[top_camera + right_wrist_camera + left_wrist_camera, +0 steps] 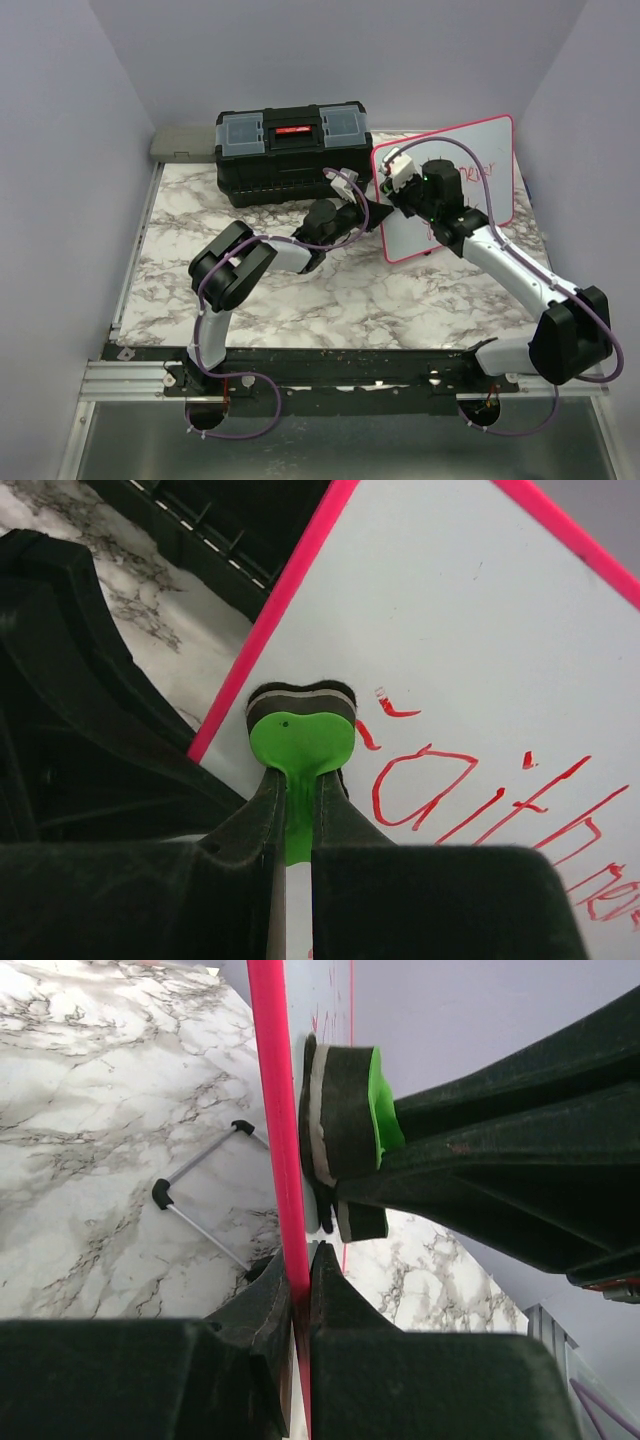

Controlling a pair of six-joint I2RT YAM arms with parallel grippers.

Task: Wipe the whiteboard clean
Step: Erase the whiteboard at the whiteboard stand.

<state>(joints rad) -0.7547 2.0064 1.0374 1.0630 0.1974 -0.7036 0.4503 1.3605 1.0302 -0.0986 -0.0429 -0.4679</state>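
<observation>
The whiteboard [480, 160] stands tilted on the marble table at the right, with a pink-red rim [272, 1110] and red handwriting [480, 790] on its face. My left gripper [387, 213] [300, 1260] is shut on the rim at the board's left edge. A green eraser [300, 742] with a black felt pad is pinched by its tab in my right gripper [297, 792] [400, 185]. The pad presses flat on the board's face just inside the left rim, at the start of the writing. Seen edge-on, the eraser [345, 1110] sits right above my left fingers.
A black toolbox [290, 150] stands right behind the board's left end. A grey flat object [185, 142] lies at the back left corner. The board's wire stand [200, 1200] with black feet juts out behind it. Lilac walls close in on three sides.
</observation>
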